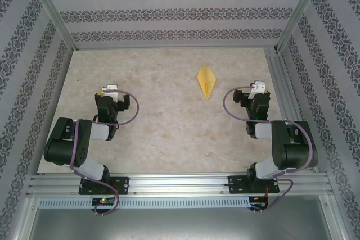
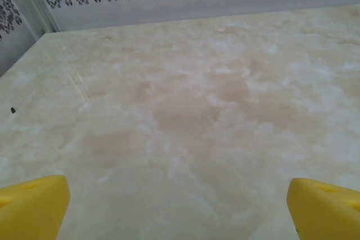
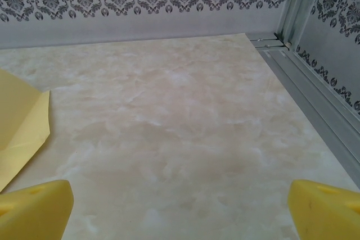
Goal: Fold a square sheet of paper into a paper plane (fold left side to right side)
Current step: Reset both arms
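Paper plane (image 1: pixel 207 81): lies flat on the marbled beige table (image 1: pixel 169 139), right of centre, towards the far half. Slim pale-yellow dart, centre crease visible, tip pointing near, wider end far.

Left gripper (image 1: pixel 115 98): sits over the left part of the table, well apart from the plane, which lies to its far right. In the left wrist view (image 2: pixel 180 209), yellow pads (image 2: pixel 31 206) at both lower corners, spread wide, bare table between them.

Right gripper (image 1: pixel 254 98): sits near the right rail, arm folded back. Plane to its far left, nearer than to the left gripper, not touching. In the right wrist view (image 3: pixel 180 212), yellow pads (image 3: pixel 34 209) wide apart, nothing between them; plane (image 3: pixel 19 119) at the left edge, just beyond the left pad, folded layers visible.

Patterned walls (image 1: pixel 169 9) on three sides.
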